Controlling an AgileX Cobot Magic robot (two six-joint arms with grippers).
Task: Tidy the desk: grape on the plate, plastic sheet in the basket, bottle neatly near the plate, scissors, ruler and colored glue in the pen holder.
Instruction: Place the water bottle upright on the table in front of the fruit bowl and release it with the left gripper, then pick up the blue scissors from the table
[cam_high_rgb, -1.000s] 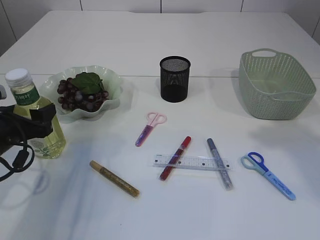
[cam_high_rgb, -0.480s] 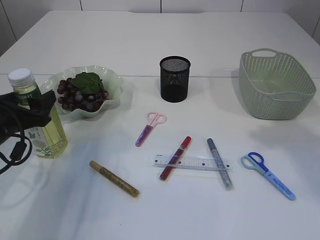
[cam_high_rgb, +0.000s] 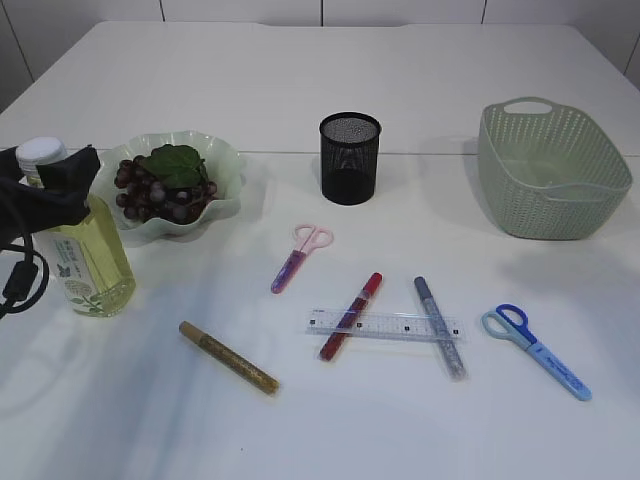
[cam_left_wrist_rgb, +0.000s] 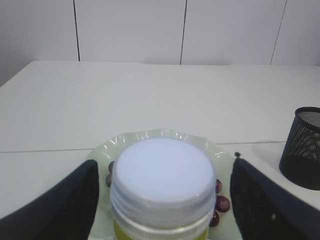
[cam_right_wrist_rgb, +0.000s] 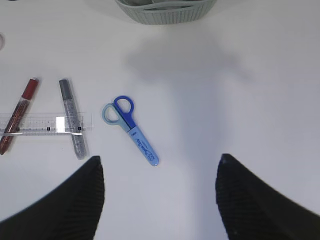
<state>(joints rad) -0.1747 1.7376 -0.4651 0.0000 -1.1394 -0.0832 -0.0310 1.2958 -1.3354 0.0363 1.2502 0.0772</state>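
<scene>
One change: left claw has risen from body to cap level of clear plastic bottle of yellow liquid, jaws open, no contact. Bottle upright beside green wavy plate; placement likely done. Right claw open.

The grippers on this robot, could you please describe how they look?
Both are matte black. The left gripper has broad wedge-shaped fingers and a black cable looping beneath it in the exterior view. The right gripper shows two dark, rounded, faintly ribbed fingers. No markings are visible.
</scene>
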